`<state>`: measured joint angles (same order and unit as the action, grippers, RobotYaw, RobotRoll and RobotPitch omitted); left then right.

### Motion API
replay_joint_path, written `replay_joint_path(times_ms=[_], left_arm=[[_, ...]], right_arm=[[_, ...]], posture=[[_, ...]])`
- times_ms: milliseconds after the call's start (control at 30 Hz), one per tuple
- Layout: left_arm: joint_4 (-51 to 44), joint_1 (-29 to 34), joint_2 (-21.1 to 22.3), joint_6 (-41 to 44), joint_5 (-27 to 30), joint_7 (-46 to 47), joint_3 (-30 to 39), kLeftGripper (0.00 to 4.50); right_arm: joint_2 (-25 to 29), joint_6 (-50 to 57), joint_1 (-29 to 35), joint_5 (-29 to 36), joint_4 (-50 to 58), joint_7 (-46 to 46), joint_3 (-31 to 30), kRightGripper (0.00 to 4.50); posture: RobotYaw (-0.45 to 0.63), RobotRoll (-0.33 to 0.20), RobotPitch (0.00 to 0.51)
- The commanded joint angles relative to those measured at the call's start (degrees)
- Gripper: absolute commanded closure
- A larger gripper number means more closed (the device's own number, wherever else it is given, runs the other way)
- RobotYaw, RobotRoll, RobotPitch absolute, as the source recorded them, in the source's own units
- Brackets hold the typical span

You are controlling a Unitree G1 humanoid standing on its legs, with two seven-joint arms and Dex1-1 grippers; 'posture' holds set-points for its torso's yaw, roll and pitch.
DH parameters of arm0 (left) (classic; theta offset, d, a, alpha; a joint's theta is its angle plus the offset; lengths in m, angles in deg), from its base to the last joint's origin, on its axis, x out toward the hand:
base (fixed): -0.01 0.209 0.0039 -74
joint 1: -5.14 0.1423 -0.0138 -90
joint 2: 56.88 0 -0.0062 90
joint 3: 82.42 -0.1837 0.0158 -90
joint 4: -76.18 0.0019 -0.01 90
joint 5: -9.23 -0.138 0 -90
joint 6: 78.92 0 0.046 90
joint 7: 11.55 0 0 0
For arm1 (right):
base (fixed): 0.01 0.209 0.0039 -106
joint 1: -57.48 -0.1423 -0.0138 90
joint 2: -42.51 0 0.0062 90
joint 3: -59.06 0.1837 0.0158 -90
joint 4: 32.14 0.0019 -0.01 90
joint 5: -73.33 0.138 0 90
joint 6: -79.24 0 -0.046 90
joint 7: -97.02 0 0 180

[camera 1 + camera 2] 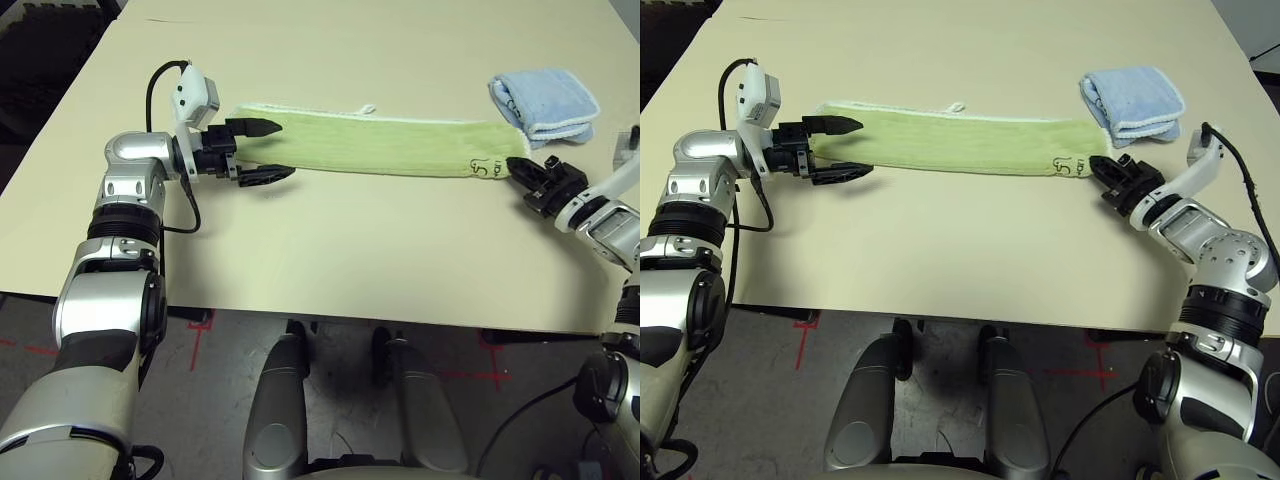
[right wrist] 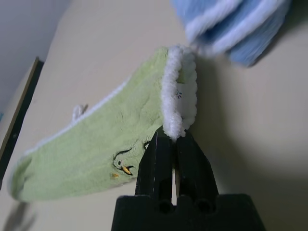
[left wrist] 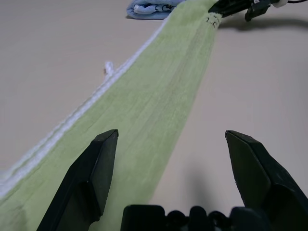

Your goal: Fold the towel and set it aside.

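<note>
The right claw (image 1: 1102, 166) is pinched tight on the near corner of the towel (image 1: 960, 142), at the end with the dark emblem (image 1: 1068, 166); in the right wrist view the white edging (image 2: 175, 103) curls up out of its closed tips. From there the towel runs as a long, narrow green strip across the table (image 1: 940, 260) to the left claw (image 1: 845, 147). That claw stands wide open, one finger (image 1: 258, 127) over the towel's end and the other just off its near edge, gripping nothing. A small white tag (image 1: 367, 109) sticks out from the towel's far edge. Just beyond the right claw lies a folded blue towel (image 1: 1135, 100), close to the green strip's end.
</note>
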<state>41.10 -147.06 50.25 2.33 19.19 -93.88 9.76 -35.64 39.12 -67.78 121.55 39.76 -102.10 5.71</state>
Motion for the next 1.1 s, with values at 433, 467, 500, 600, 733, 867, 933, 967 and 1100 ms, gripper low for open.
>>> replay_joint_path(times_ms=[433, 467, 500, 600, 733, 867, 933, 967, 1100], left_arm=[[0.4, -0.4, -0.5, 0.5, -0.7, -1.0, -1.1, 0.0], [0.4, -0.4, -0.6, 0.7, -0.7, -1.0, -1.2, 0.0], [0.3, -0.4, -0.6, 0.8, -0.6, -1.0, -1.3, 0.0], [0.3, -0.3, -0.7, 0.9, -0.7, -1.0, -1.4, 0.0], [0.3, -0.2, -1.1, 0.9, -0.9, -1.1, -1.9, 0.0], [0.0, -0.2, -1.5, 1.0, -0.8, -1.1, -2.0, 0.0], [0.1, -0.2, -1.6, 1.1, -0.8, -1.1, -2.0, 0.0], [0.1, -0.2, -1.7, 1.0, -0.8, -1.1, -2.0, 0.0], [0.0, -0.1, -1.7, 1.1, -0.9, -1.0, -2.0, 0.0]], right_arm=[[0.3, -3.0, -0.9, -0.2, 2.5, -3.2, -3.2, 4.46], [-0.1, -3.9, -0.7, -0.2, 3.6, -4.2, -3.9, 4.46], [-0.2, -4.4, -0.4, -0.1, 4.6, -5.5, -4.6, 4.46], [0.6, -5.3, 1.0, -0.1, 6.8, -10.0, -7.1, 4.46], [0.7, -6.5, 1.6, 0.0, 9.1, -13.4, -8.8, 4.46], [1.7, -7.5, 1.3, -1.4, 11.5, -16.6, -12.4, 4.46], [2.3, -7.8, 0.9, -2.6, 12.4, -17.8, -14.8, 4.46], [3.0, -7.7, 0.6, -4.1, 12.8, -18.2, -16.9, 4.46], [4.2, -8.2, -0.5, -9.4, 13.5, -19.0, -24.0, 4.46]], posture=[[0.0, 0.0, 0.327], [-0.01, 0.0, 0.321], [-0.01, 0.0, 0.321], [-0.01, 0.0, 0.318], [-0.01, 0.0, 0.318], [-0.01, 0.0, 0.312], [-0.01, 0.0, 0.31], [-0.01, 0.0, 0.309], [-0.01, 0.0, 0.307]])
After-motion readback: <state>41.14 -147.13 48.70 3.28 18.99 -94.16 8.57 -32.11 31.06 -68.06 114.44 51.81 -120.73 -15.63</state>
